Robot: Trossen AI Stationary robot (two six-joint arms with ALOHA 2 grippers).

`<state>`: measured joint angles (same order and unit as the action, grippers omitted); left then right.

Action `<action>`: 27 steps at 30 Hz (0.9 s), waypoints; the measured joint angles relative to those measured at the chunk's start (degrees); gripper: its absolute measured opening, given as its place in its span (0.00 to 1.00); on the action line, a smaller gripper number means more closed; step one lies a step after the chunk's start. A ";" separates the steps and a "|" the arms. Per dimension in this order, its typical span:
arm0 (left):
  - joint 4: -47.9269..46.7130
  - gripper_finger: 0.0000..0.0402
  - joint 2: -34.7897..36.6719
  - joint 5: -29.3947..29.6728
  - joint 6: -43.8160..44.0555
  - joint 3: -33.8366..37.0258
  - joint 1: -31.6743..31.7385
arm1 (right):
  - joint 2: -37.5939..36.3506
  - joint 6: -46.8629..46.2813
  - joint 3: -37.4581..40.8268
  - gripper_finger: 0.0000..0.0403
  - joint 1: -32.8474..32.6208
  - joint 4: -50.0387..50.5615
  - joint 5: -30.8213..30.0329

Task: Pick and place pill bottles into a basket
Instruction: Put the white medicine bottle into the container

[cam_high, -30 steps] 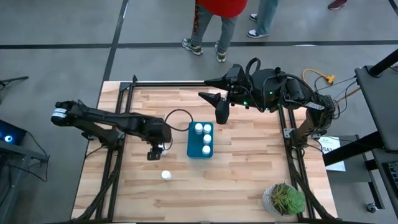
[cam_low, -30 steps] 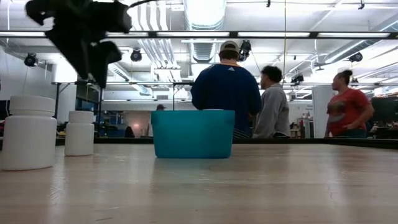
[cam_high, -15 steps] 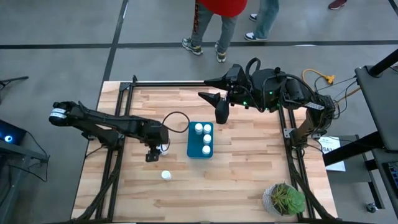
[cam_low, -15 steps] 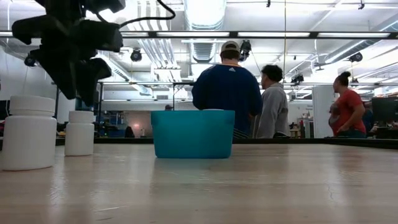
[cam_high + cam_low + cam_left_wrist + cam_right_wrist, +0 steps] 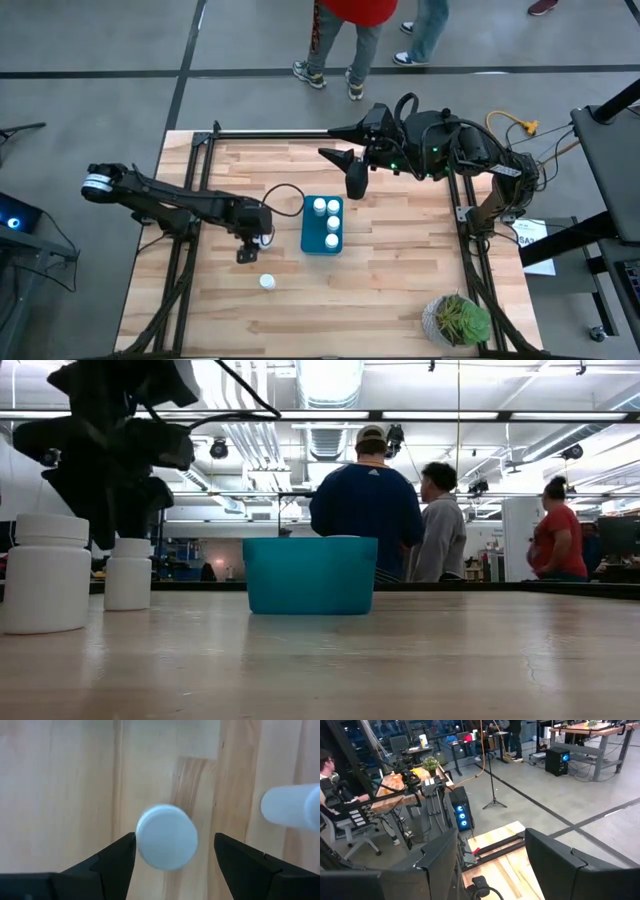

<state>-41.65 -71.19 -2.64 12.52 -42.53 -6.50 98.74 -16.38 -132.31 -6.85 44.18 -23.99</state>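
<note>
My left gripper [image 5: 247,252] is open and points down left of the teal basket [image 5: 322,226]. In the left wrist view its fingers [image 5: 112,862] stand on either side of an upright white pill bottle's cap [image 5: 166,836], without touching it. A second bottle [image 5: 292,811] stands close beside it. In the low view the gripper [image 5: 115,510] hangs over the farther [image 5: 130,573] of two bottles; the nearer one [image 5: 45,572] also shows in the high view [image 5: 267,282]. Four bottles [image 5: 331,240] stand in the basket. My right gripper [image 5: 355,180] is open and empty, above the table's far side.
A green potted plant [image 5: 458,320] stands at the table's near right corner. A black cable [image 5: 285,185] loops over the table behind my left gripper. Several people [image 5: 365,510] stand beyond the table's far edge. Bare wood lies right of the basket.
My left gripper has come down a little toward the farther of the two loose bottles and now hangs just over it. The bottles and the basket have stayed where they were.
</note>
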 joint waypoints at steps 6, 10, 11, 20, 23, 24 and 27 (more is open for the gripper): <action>3.74 0.62 -0.03 -0.10 0.95 1.46 0.00 | 0.29 -0.16 0.11 0.56 0.00 0.00 -0.02; 4.01 0.62 -0.03 0.62 1.56 2.21 0.00 | 0.37 -0.51 0.11 0.56 0.00 0.01 0.00; 3.86 0.62 -0.03 0.79 1.78 2.38 0.00 | 0.37 -0.61 0.11 0.56 0.00 0.00 -0.02; 4.18 0.39 -0.01 3.18 3.69 2.93 0.00 | 0.37 -0.64 0.11 0.56 0.00 -0.01 -0.02; 4.24 0.34 0.14 3.14 3.90 2.93 0.00 | 0.37 -0.62 0.11 0.56 0.00 0.00 -0.02; 4.40 0.34 0.12 3.11 3.99 2.91 0.00 | 0.37 -0.64 0.11 0.56 0.00 -0.02 -0.02; 4.29 0.34 0.04 3.04 4.79 2.54 0.00 | 0.37 -0.64 0.11 0.56 0.00 -0.07 -0.02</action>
<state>-37.36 -71.15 0.39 17.30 -39.98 -6.50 99.11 -17.02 -132.20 -6.85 44.12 -24.01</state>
